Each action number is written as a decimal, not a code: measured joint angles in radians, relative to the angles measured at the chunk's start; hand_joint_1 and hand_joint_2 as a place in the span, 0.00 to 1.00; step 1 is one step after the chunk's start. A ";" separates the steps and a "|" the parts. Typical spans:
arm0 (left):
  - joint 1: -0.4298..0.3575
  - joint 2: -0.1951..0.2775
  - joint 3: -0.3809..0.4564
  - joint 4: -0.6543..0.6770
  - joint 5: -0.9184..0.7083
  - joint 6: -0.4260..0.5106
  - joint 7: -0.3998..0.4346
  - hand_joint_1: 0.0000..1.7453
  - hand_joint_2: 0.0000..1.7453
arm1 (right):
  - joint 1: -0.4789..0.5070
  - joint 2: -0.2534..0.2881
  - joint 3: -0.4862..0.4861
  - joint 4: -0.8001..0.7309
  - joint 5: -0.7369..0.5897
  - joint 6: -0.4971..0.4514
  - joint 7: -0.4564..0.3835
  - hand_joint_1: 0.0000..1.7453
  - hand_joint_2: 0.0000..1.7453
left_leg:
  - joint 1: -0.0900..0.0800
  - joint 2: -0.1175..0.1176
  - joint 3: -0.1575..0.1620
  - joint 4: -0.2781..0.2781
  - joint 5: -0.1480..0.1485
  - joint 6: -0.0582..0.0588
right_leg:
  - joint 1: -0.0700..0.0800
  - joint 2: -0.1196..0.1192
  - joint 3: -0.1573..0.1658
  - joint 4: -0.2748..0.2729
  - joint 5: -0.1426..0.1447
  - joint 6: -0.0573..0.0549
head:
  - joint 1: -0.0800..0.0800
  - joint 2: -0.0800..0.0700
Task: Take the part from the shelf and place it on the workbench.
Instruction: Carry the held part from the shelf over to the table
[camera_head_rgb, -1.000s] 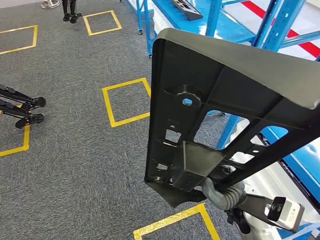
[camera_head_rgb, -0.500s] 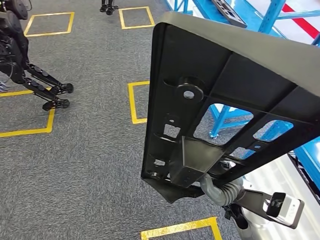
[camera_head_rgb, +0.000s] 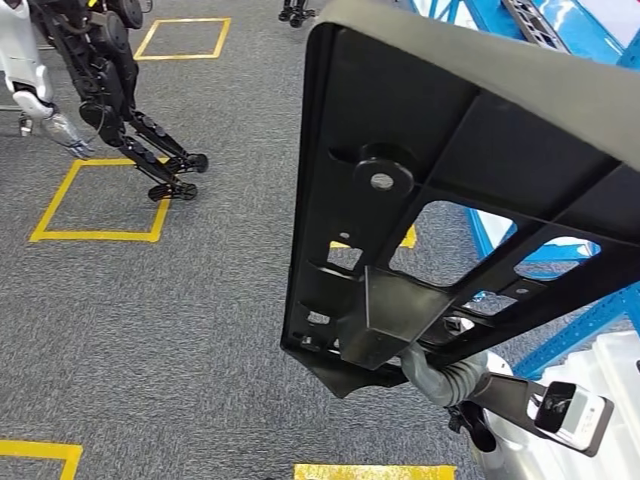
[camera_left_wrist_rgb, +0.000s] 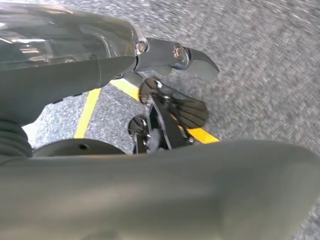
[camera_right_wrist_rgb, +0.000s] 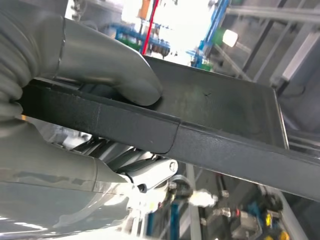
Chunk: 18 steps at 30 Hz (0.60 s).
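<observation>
Your large black part is up in the air, clear of the grey carpet, tilted so you look at its ribbed, cut-out underside in the head view. The right hand grips the part at its lower edge, beside the boxy block moulded into that underside. In the right wrist view you see the thick grey thumb pressed flat on the part's dark face with the rim passing under it, so that hand is closed around the part.

The left hand appears in the left wrist view with its dark fingers held over the carpet and a yellow floor line; a broad grey surface, blurred and too close to name, lies next to them, and you cannot tell whether this hand grasps anything or how far its fingers are spread.

Behind the part, past its upper and right edges, you can see the blue shelf frame. Well away from the part, across the carpet, another robot with dark legs stands at a yellow floor square. A further yellow mark lies on the carpet just below the part's lower edge
</observation>
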<state>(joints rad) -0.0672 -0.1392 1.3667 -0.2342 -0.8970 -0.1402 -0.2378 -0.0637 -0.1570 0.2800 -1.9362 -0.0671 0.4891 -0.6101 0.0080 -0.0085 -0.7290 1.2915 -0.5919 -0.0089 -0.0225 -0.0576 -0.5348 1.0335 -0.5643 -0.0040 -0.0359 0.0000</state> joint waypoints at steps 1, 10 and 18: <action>0.002 0.000 0.001 0.000 0.000 0.002 0.001 0.00 1.00 | 0.000 0.000 0.000 -0.002 0.001 -0.001 -0.003 1.00 1.00 | 0.001 0.010 0.028 -0.060 0.038 0.001 | 0.000 -0.012 0.007 0.000 -0.005 0.002 | 0.000 0.000; 0.008 0.011 0.005 0.000 -0.001 0.014 0.002 0.00 1.00 | -0.004 -0.001 -0.005 -0.010 -0.004 0.002 -0.013 1.00 1.00 | -0.015 0.032 0.121 -0.249 0.092 0.048 | -0.001 0.006 0.014 0.055 -0.075 0.039 | 0.002 0.000; 0.002 0.013 0.005 -0.001 -0.019 0.015 0.017 0.00 1.00 | 0.010 -0.001 -0.009 -0.003 -0.004 0.011 -0.015 1.00 1.00 | -0.015 -0.075 0.143 -0.246 0.077 0.050 | -0.002 0.100 -0.066 0.091 0.005 0.035 | 0.002 0.000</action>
<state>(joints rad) -0.0653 -0.1258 1.3713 -0.2350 -0.9156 -0.1252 -0.2210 -0.0535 -0.1579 0.2709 -1.9396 -0.0707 0.5000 -0.6250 -0.0072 -0.0839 -0.5863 1.0455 -0.5146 0.0409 -0.0241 0.0426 -0.6010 1.1244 -0.5597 0.0308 -0.0335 0.0000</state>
